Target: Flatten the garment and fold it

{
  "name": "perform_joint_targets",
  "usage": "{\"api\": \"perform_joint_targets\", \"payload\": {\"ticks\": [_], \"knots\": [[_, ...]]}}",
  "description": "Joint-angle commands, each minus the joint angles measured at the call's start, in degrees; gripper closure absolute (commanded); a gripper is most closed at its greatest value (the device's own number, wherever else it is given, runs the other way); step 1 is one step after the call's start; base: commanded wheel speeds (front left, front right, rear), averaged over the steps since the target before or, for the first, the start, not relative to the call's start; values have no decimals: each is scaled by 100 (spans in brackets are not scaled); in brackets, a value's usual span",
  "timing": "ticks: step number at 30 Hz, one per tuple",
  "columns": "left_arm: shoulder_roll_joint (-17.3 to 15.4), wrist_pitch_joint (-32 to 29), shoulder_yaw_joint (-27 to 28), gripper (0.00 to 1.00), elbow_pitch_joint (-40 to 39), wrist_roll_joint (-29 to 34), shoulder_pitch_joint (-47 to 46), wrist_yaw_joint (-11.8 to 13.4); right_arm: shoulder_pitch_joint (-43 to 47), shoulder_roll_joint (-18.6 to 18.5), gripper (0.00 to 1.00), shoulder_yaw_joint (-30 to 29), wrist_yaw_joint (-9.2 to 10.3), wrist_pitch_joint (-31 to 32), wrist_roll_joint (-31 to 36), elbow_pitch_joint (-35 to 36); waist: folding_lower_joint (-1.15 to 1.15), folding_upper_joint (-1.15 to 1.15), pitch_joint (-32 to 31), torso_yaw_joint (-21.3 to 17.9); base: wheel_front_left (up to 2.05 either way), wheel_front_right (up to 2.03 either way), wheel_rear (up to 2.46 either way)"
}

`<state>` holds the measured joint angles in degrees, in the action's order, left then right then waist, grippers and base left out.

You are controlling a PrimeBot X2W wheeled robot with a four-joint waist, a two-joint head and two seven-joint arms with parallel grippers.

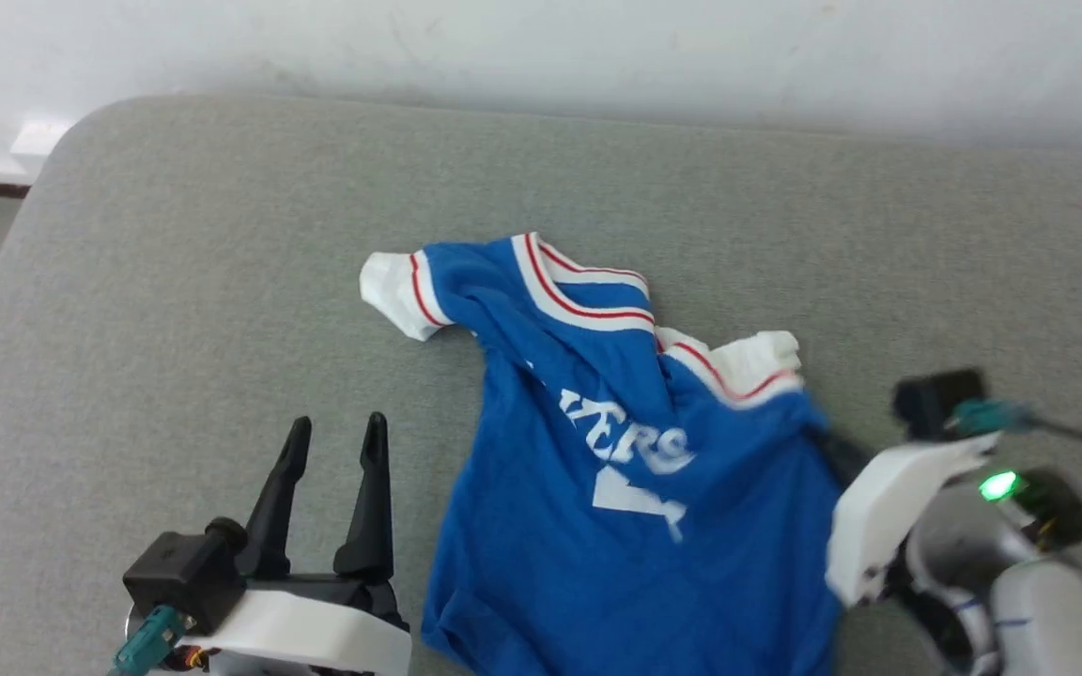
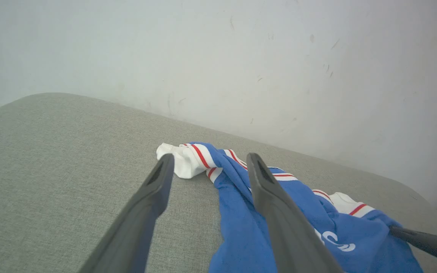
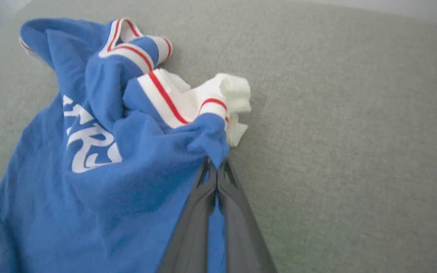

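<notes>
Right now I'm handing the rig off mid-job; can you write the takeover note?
Left gripper: open, holding nothing, over the grey surface to the left of the garment.
Right gripper: shut on the garment's blue fabric at its right edge, just below the bunched white sleeve.
Garment: crumpled on the surface, chest side up, collar at the far end, lettering creased.
Done: right-side grasp.
Left: take the other side, spread it flat, then fold.
</notes>
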<state>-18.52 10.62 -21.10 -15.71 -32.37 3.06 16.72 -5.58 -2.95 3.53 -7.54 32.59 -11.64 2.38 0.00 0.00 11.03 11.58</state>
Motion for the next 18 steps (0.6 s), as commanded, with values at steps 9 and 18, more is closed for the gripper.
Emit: {"api": "perform_joint_targets", "payload": {"ticks": [9, 18], "knots": [[-74, 8, 6, 0, -87, 15, -91, 40, 166, -803, 100, -1575, 5, 679, 608, 1258, 0, 0, 85, -354, 0, 0, 0], [-122, -56, -9, 0, -97, -10, -133, 20, 1096, -1000, 65, -2601, 5, 525, 1300, 1146, 0, 0, 177, -404, 0, 0, 0]]}}
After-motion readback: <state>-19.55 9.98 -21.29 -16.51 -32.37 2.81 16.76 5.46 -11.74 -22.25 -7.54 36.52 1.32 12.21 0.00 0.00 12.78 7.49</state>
